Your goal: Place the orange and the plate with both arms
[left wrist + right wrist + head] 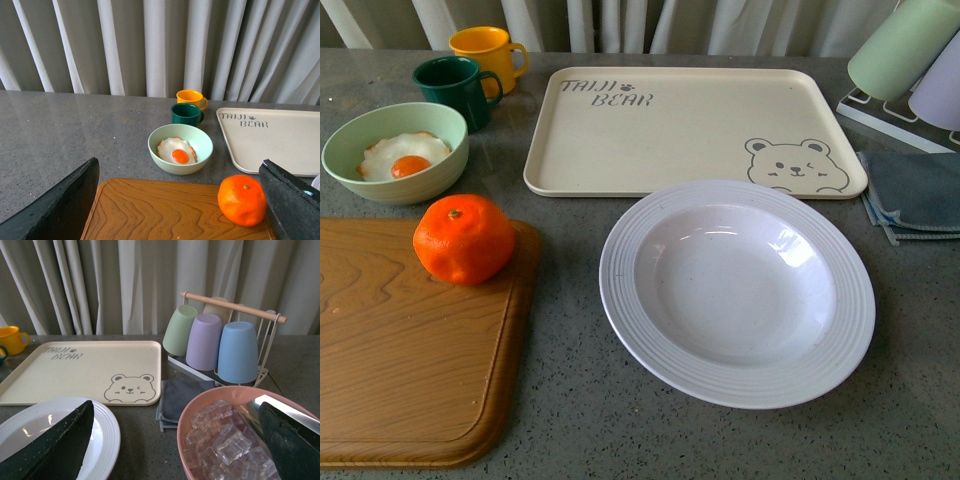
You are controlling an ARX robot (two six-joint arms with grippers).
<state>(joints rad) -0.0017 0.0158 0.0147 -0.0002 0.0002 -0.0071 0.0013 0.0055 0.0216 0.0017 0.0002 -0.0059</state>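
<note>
Both grippers spread wide and gripping nothing; plate and orange sit untouched.
Front view: cream bear tray [690,130] at the back, wooden cutting board [410,350] front left, white ribbed plate [620,275] on the grey counter [570,420] just in front of the tray, and the orange [463,240] on the board's far right corner, near the green bowl [350,170] with the fried egg [405,157]. Left wrist view: left gripper [179,167] fingers far apart, with the orange [242,200] between them, close against one finger [292,205]; cannot tell if they touch. Right wrist view: right gripper [176,405] fingers far apart, plate rim [107,440] partly behind one finger [55,445], and a pink bowl of ice cubes [200,410] by the other.
</note>
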